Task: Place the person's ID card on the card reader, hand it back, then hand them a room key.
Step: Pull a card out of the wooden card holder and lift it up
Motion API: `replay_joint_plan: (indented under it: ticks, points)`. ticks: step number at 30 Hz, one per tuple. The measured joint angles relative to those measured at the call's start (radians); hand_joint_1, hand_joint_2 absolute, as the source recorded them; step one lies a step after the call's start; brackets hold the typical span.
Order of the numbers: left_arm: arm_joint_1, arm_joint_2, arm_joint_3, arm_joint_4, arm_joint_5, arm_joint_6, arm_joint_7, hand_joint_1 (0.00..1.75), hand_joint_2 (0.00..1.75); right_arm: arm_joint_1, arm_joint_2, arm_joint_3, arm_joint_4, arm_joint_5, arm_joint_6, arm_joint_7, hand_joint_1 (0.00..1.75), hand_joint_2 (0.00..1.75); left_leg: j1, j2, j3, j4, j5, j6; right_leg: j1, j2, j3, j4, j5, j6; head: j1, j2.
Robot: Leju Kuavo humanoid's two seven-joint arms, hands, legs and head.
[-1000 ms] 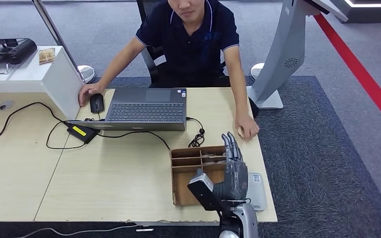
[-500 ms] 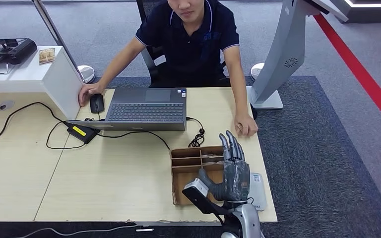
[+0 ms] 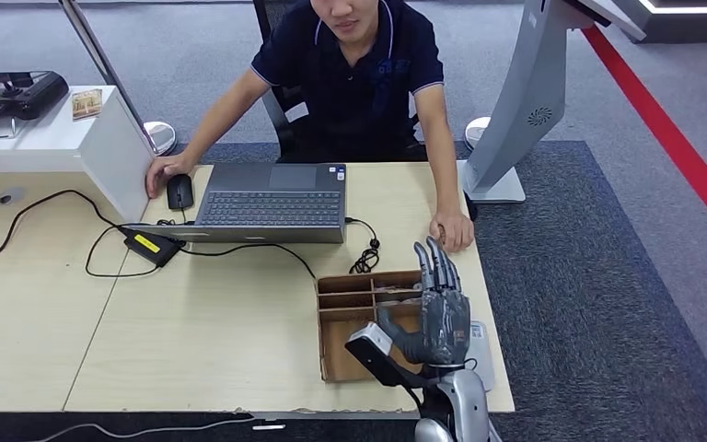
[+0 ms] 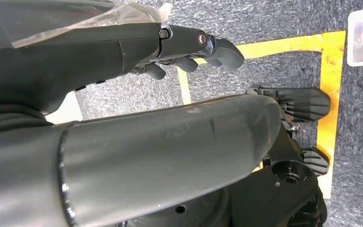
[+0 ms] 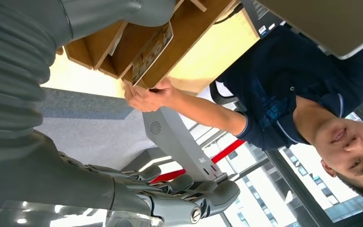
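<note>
The right hand (image 3: pixel 439 313) stands upright at the table's (image 3: pixel 193 350) near edge, fingers straight and apart, thumb out to the side, holding nothing and touching nothing. It hangs over the near right part of one cardboard tray (image 3: pixel 342 304) with several slots; a card (image 5: pixel 152 52) leans in one slot. One grey card reader (image 3: pixel 479 354) lies just right of the tray, partly hidden by the hand. The left hand (image 4: pixel 189 47) hangs over the carpet, fingers open and nearly straight, empty. Farther off sit one laptop (image 3: pixel 272 203), one mouse (image 3: pixel 179 191) and one person (image 3: pixel 354 74), whose hand (image 3: pixel 453 230) rests on the table edge beyond the tray, curled over something small I cannot make out.
</note>
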Motion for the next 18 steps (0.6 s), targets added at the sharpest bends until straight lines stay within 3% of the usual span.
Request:
replay_joint_plan:
  ticks: [18]
  points:
    - [0.0, 0.002, -0.001, 0.0, -0.006, -0.004, 0.0, 0.0, 0.0, -0.023, 0.029, -0.067, 0.078, 0.029, 0.0, -0.012, 0.0, 1.75, 0.0, 0.0, 0.0, 0.0, 0.0, 0.0, 0.0, 0.0, 0.0, 0.0, 0.0, 0.0, 0.0, 0.0]
